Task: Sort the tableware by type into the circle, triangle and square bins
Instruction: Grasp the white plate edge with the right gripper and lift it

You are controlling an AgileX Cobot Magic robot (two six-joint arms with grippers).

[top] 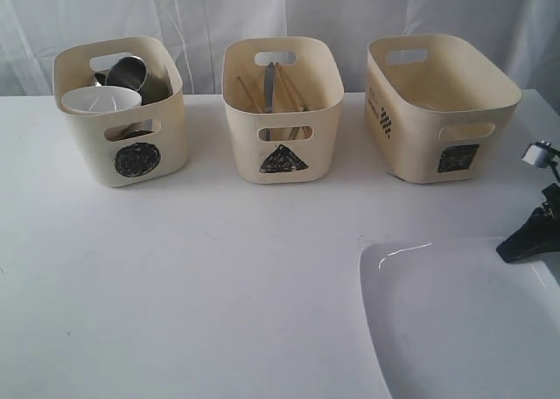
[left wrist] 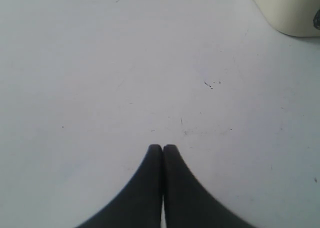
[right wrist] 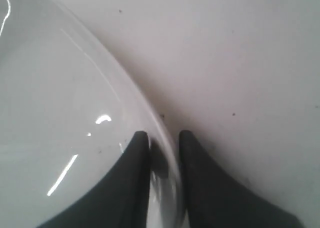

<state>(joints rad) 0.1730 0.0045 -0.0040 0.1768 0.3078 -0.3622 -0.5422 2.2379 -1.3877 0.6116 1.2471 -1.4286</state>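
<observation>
The large white plate (top: pixel 455 329) lies on the table at the front right. My right gripper (top: pixel 518 246) sits at its far right rim. In the right wrist view its black fingers (right wrist: pixel 164 135) straddle the plate's rim (right wrist: pixel 125 93), one inside and one outside, shut on it. The circle bin (top: pixel 122 145) holds a steel mug (top: pixel 136 73) and a small white bowl (top: pixel 98 100). The triangle bin (top: pixel 282 136) holds chopsticks (top: pixel 249 93) and metal cutlery (top: pixel 271 86). The square bin (top: pixel 437 110) stands at the back right. My left gripper (left wrist: pixel 162 147) is shut and empty over bare table.
The three bins stand in a row along the back, before a white curtain. A corner of a cream tub (left wrist: pixel 295 13) shows in the left wrist view. The left arm is outside the exterior view. The white tabletop (top: pixel 219 276) stretches across the front left.
</observation>
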